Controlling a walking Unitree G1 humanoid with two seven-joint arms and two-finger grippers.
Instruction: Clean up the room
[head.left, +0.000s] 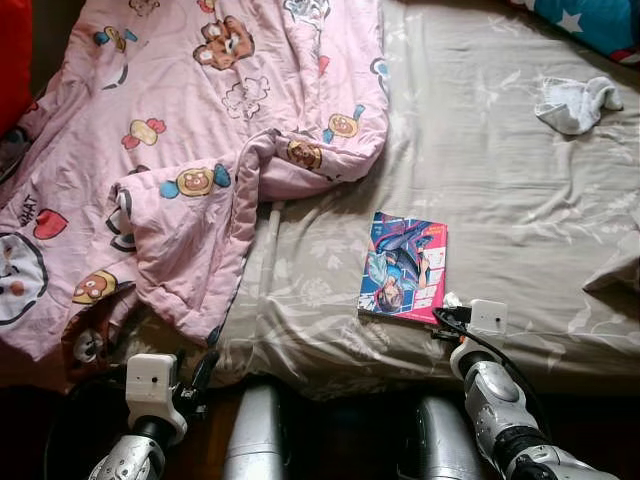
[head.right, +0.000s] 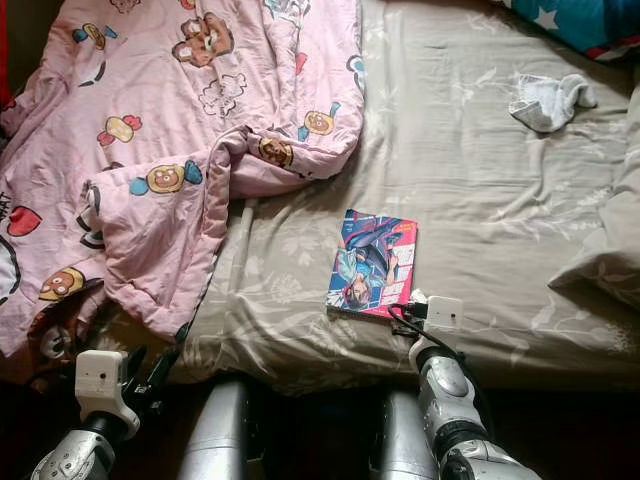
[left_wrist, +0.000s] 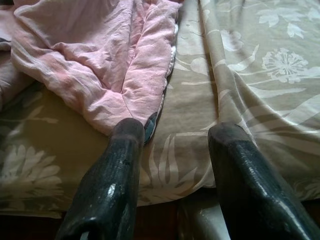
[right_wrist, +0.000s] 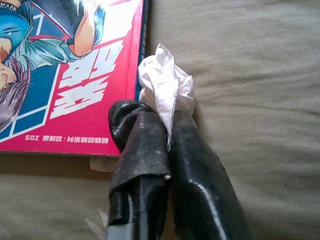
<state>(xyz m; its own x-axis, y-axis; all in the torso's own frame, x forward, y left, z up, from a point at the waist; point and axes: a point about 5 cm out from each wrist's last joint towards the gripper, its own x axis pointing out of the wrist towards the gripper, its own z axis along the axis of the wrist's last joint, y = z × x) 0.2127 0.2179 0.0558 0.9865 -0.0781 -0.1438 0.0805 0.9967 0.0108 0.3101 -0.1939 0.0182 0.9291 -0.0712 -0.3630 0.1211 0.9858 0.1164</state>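
Observation:
A crumpled white tissue (right_wrist: 165, 87) is pinched between the black fingers of my right gripper (right_wrist: 162, 117), which is shut on it. It sits at the near right corner of a comic book (head.left: 404, 267) that lies flat on the beige floral bed sheet (head.left: 500, 190). From the head views, the right gripper (head.left: 450, 312) is at the bed's front edge, just beside the book. My left gripper (left_wrist: 175, 135) is open at the bed's front edge, its fingers pointing at the hanging corner of a pink cartoon quilt (head.left: 200, 120) and holding nothing.
The pink quilt covers the bed's left half and hangs over the front edge. A white cloth (head.left: 575, 103) lies at the far right of the bed. A blue star-print pillow (head.left: 600, 20) is at the back right. My silver legs (head.left: 258, 430) stand against the bed.

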